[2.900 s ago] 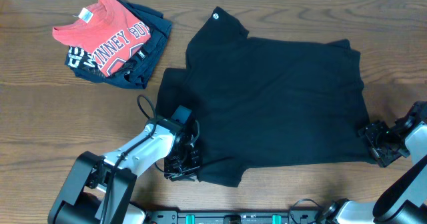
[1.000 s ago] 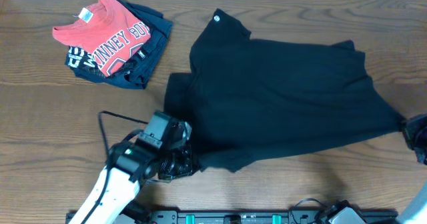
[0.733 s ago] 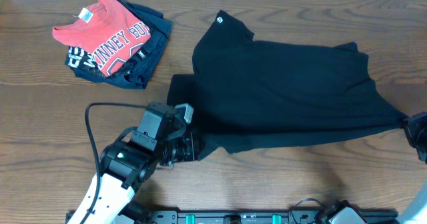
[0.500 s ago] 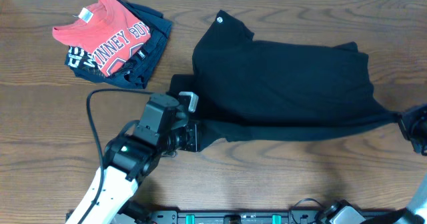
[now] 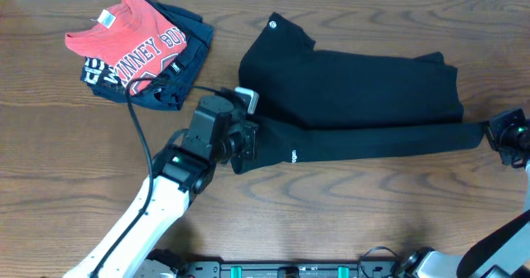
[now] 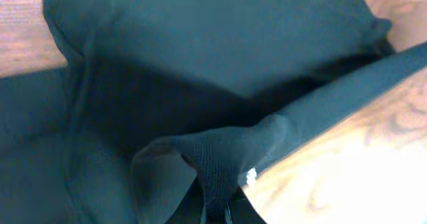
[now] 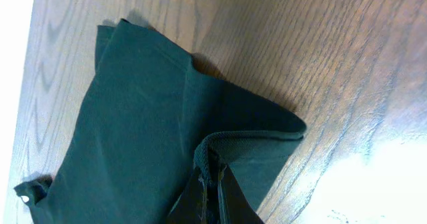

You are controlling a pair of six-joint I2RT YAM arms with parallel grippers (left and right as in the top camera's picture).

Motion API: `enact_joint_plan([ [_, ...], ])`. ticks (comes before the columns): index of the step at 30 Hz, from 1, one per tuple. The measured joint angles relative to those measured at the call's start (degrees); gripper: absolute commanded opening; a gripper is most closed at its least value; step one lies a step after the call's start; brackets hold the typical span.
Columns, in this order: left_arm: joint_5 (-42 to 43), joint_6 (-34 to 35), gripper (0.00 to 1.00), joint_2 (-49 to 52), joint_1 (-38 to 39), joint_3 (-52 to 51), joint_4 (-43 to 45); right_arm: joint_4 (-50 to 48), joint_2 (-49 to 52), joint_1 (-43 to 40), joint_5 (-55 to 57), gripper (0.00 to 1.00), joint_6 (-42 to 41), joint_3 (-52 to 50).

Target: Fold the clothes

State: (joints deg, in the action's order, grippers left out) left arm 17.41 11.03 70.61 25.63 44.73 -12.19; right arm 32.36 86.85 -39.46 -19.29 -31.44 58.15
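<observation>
The clothes, a black T-shirt (image 5: 356, 88), lie across the middle of the table with a small white logo mark (image 5: 273, 23) at the far corner. The near hem is lifted and doubled back as a long band (image 5: 381, 140). My left gripper (image 5: 248, 139) is shut on the band's left end; in the left wrist view the fabric (image 6: 220, 151) bunches up out of my left gripper (image 6: 217, 212). At the table's right edge my right gripper (image 5: 497, 133) is shut on the band's other end, and its wrist view shows the hem (image 7: 247, 141) pinched in my right gripper (image 7: 210, 179).
A red T-shirt with white lettering (image 5: 132, 40) lies on a navy garment (image 5: 184, 63) at the back left. The left arm's black cable (image 5: 137, 125) loops over the near edge of that pile. Bare wooden table (image 5: 373, 203) runs along the front.
Both grippers have carried the shirt's near hem up and away from the front edge, doubling the lower part over the rest. The left arm has swung toward the shirt's middle.
</observation>
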Motion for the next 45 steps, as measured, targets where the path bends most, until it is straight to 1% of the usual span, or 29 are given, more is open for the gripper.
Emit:
enact_joint_plan([
  [6, -0.9, -2.5, 0.06, 4.5, -2.5, 0.0, 6.0, -1.8, 1.8, 0.0, 0.0, 0.01, -0.7, 0.0],
  [10, -1.1, -3.5, 0.06, 5.6, -3.1, 0.0, 7.8, -4.1, 2.0, 0.9, 0.0, 0.01, -1.1, 0.0],
  [23, -1.8, -3.8, 0.06, 6.2, -3.1, 0.0, 8.2, -9.2, 7.1, 6.7, 0.6, 0.01, -2.3, 0.0],
  [26, -2.8, -3.8, 0.06, 6.3, -3.1, 0.0, 8.2, -10.8, 8.5, 7.2, 0.9, 0.01, -2.5, 0.0],
  [30, -4.2, -4.0, 0.08, 6.3, -3.1, 0.0, 8.2, -11.0, 10.2, 7.4, 2.4, 0.01, -2.6, 0.0],
  [31, -4.4, -4.0, 0.11, 6.3, -3.1, 0.0, 8.2, -11.1, 10.3, 7.4, 2.8, 0.05, -2.6, 0.0],
  [32, -4.6, -4.1, 0.17, 6.3, -3.1, 0.0, 8.2, -11.4, 10.3, 7.4, 3.1, 0.28, -2.8, 0.0],
  [33, -4.8, -4.2, 0.36, 6.3, -3.1, 0.0, 8.2, -12.3, 10.3, 7.4, 3.5, 0.57, -2.8, 0.0],
  [34, -4.9, -4.4, 0.52, 6.3, -3.1, 0.0, 8.2, -13.0, 10.3, 7.4, 3.8, 0.69, -2.9, 0.0],
  [35, -5.2, -4.4, 0.68, 6.3, -3.1, 0.0, 8.3, -13.5, 10.3, 7.4, 3.8, 0.75, -2.7, 0.0],
  [36, -5.4, -4.4, 0.88, 6.3, -3.1, 0.0, 8.3, -13.8, 10.3, 7.4, 3.8, 0.8, -2.6, 0.0],
  [37, -5.5, -4.4, 0.95, 6.3, -3.1, 0.0, 8.2, -13.9, 10.3, 7.4, 3.6, 0.82, -2.0, 0.0],
  [38, -5.6, -4.4, 0.99, 6.3, -3.1, 0.0, 8.1, -13.9, 10.3, 7.4, 3.3, 0.82, -1.4, 0.0],
  [43, -5.8, -4.2, 0.98, 6.3, -3.1, 0.1, 3.7, -9.9, 10.3, 6.4, 2.1, 0.82, 0.6, 0.0],
  [45, -5.8, -4.2, 0.98, 6.3, -3.1, 0.1, 1.1, -7.8, 10.3, 5.3, 1.9, 0.77, 1.0, 0.0],
])
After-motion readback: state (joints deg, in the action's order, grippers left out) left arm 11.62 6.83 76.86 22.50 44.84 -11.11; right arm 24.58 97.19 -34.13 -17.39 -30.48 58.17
